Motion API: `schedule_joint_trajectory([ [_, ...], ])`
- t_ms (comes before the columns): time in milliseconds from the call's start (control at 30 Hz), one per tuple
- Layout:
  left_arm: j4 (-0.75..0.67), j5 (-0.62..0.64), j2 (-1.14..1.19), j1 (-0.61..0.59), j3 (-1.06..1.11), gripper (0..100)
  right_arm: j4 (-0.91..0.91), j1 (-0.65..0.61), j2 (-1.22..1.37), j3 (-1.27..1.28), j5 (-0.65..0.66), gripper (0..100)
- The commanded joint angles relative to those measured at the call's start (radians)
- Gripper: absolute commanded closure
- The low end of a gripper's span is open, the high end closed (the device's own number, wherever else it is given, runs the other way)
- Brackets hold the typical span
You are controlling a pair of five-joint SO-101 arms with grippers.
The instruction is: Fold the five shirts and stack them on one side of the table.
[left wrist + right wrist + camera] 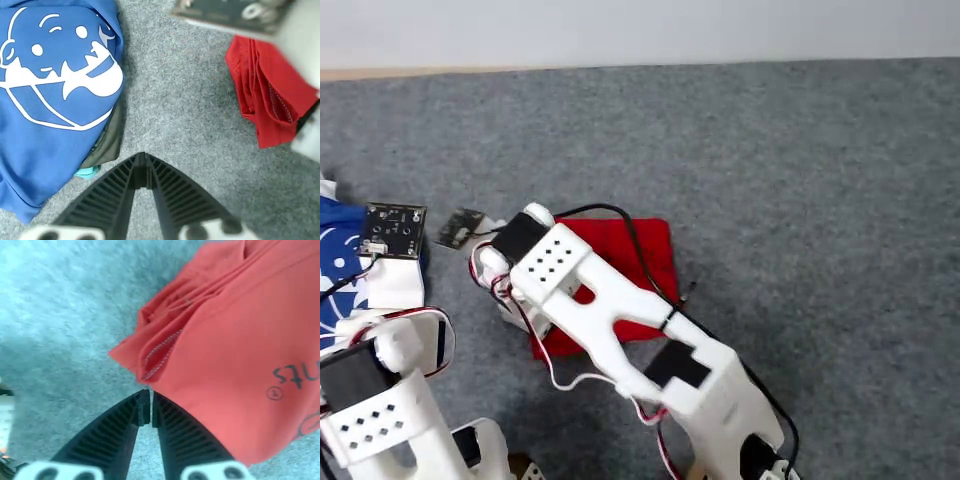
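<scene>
step: red shirt [230, 335] looks folded, lying apart from the blue shirt pile [50, 90], guessing it goes there next
right claw [147, 396]: pressed together, empty, at the red shirt's edge
left claw [145, 159]: pressed together, empty, beside the pile
next: spread, then pinch all layers

1. Your red shirt [235, 335] has dark, handwritten-looking lettering [296, 374] on it. The picture edge cuts it off, so you can't make out a whole word.
2. Right beside that lettering there's a tiny circled mark [274, 393].
3. The blue shirt [35, 145] just has a big white cartoon face [55, 75].
</scene>
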Motion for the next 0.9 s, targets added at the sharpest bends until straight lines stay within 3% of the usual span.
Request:
schedule_joint_trajectory([
  [0, -0.011, 0.006, -0.012, -0.005, -0.008, 100, -0.035, 0.019, 0.033, -0.048, -0.008, 99.0],
  [400, -0.011, 0.006, -0.012, -0.005, -0.008, 100, -0.05, -0.134, 0.111, -0.049, -0.008, 99.0],
  [700, -0.011, 0.006, -0.012, -0.005, -0.01, 100, 0.047, -0.073, -0.016, -0.063, 0.028, 99.0],
  [867, -0.011, 0.006, -0.012, -0.005, -0.013, 100, 0.05, 0.035, -0.124, -0.057, 0.034, 99.0],
])
